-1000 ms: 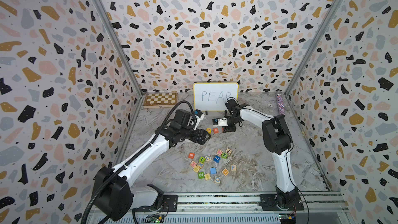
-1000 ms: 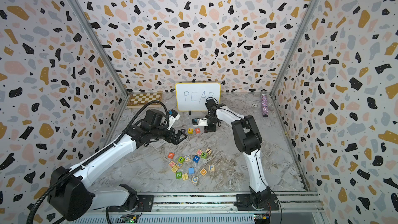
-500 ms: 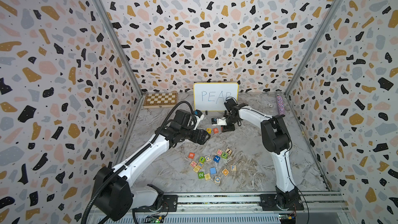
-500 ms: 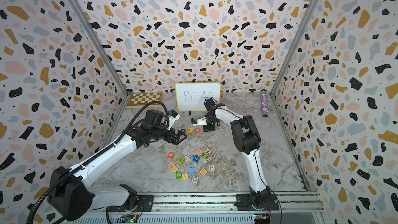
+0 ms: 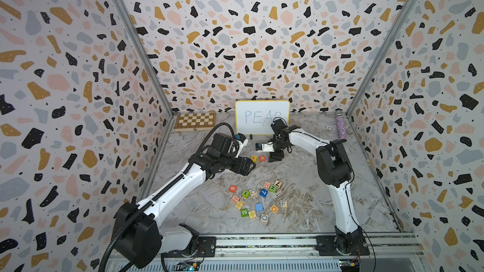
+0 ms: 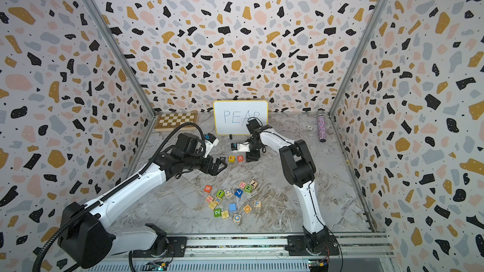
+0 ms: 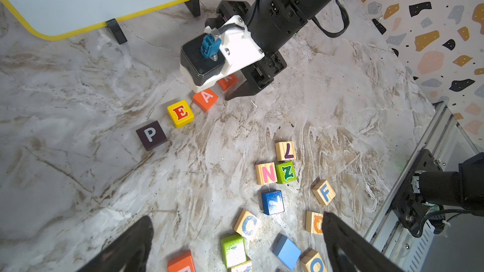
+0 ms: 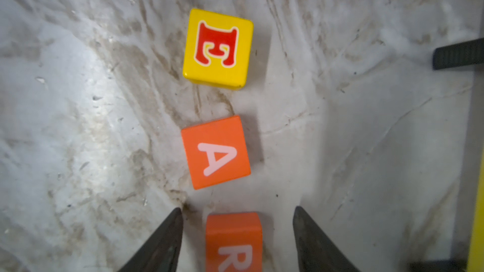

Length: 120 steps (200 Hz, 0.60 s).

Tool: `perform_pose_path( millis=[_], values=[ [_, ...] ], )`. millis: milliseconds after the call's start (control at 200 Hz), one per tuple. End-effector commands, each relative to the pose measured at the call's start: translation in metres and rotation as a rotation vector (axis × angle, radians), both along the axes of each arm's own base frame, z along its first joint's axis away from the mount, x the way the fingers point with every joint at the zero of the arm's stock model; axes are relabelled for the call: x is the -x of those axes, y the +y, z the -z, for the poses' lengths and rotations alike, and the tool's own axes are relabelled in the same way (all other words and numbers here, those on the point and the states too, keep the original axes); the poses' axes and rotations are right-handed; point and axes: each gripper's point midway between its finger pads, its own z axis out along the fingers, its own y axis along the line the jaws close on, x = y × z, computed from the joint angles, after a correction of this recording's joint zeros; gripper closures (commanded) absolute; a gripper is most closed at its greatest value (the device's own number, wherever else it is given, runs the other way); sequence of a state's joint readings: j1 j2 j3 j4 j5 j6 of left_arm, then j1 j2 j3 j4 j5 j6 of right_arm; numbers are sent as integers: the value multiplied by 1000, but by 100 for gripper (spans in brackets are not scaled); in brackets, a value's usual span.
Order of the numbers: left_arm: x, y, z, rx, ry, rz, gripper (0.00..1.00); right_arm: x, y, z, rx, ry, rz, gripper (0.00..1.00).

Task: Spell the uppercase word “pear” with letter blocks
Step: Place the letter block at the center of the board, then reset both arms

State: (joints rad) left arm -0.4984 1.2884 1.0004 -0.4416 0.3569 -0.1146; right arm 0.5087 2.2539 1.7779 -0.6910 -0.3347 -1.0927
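The letter blocks lie in a row before the whiteboard: black P (image 7: 151, 135), yellow E (image 7: 180, 113), orange A (image 7: 205, 98) and orange R (image 7: 227, 81), the R half hidden under the right wrist camera. My right gripper (image 8: 237, 208) stands open, pointing down at the row's right end. The R (image 8: 234, 242) rests on the table between its fingers with a gap on each side. E (image 8: 218, 48) and A (image 8: 216, 152) lie just beyond. My left gripper (image 7: 235, 218) hangs open and empty left of the row, above the loose pile. Both top views show E (image 5: 253, 158) and A (image 6: 240, 158).
A yellow-rimmed whiteboard (image 5: 262, 117) reading PEAR stands at the back, with a chessboard (image 5: 195, 121) to its left. A glittery bottle (image 5: 340, 128) lies at the back right. Several other lettered cubes (image 5: 258, 200) are scattered nearer the front rail (image 5: 262, 242).
My right gripper's jaws have spread apart and let go of the R block, which now rests on the table. The left arm has not moved.
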Motion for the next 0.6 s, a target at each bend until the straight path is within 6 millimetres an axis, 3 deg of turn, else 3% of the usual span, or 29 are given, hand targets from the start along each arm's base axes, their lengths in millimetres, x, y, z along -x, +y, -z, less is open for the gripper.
perform_pose_path(
  millis=[0, 320, 436, 596],
  values=[
    [-2, 1, -8, 9, -45, 3, 1, 2, 8, -45, -60, -33, 1, 32],
    [-3, 0, -17, 23, -58, -2, 1, 11, 5, -98, -171, -123, 46, 31],
    [-6, -1, -24, 34, -66, -11, 1, 4, -4, -120, -281, -170, 154, 32],
    [-10, 0, -30, 44, -89, -29, 1, -13, -25, -168, -504, -225, 384, 33]
  ],
)
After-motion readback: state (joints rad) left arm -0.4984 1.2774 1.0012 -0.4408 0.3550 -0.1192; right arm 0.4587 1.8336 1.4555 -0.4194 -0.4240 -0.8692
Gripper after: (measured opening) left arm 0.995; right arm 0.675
